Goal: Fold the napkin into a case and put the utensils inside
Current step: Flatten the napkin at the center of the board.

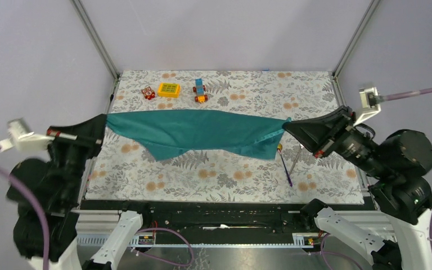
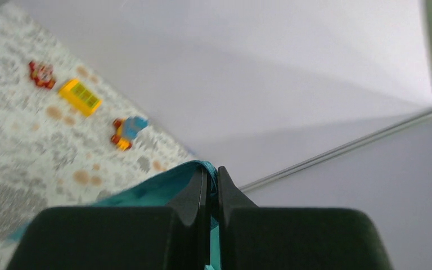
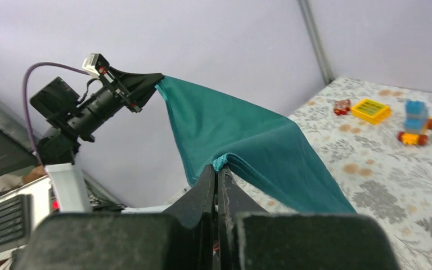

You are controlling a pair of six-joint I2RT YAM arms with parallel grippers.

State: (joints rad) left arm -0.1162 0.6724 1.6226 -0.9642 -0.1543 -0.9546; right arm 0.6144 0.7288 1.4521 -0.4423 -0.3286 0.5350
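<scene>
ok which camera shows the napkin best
Top external: the whole napkin is stretched between the left gripper and right gripper. Right wrist shows most of it, running from its pinched corner to the left gripper. Left wrist shows only a teal edge in its grip.

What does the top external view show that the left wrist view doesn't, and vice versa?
Only the top external view shows the right gripper shut on the napkin's other end, the cloth stretched between both arms, and the two utensils on the patterned table cover near it. Only the left wrist view shows close up the left gripper shut on the napkin's hem. Both show the napkin, that cover and three toy blocks.
</scene>
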